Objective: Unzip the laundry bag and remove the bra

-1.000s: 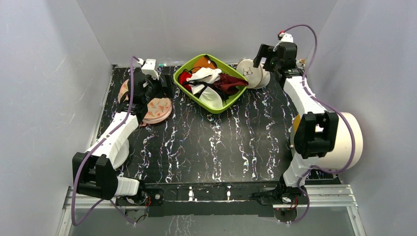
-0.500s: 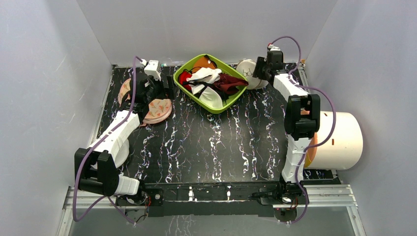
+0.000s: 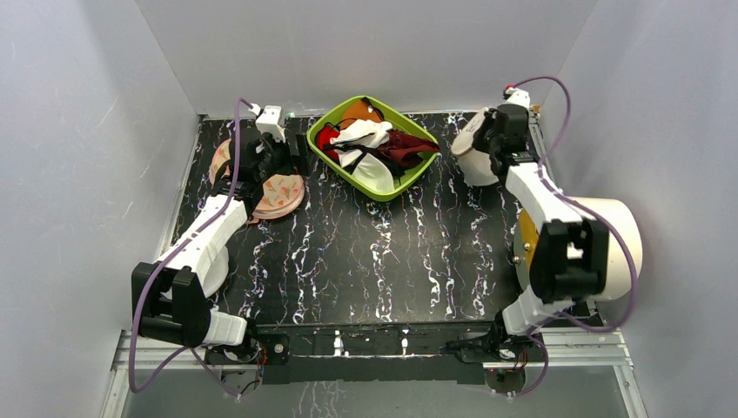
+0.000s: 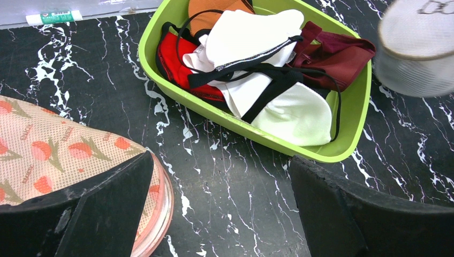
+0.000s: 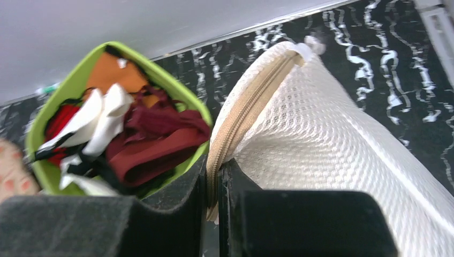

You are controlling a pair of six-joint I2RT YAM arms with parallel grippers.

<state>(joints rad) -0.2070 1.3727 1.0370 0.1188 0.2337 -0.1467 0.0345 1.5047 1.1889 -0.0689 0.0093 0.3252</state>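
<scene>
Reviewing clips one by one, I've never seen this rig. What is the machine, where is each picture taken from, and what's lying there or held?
Two robot arms stand at the near edge of a black marbled table, each ending in a two-finger claw. One picture looks down from above; two come from wrist cameras. On the table sit a green tub of garments and a peach printed case. The left claw hangs open at that case's edge. The right claw is shut on the zip edge of the cream laundry bag, held tilted.
</scene>
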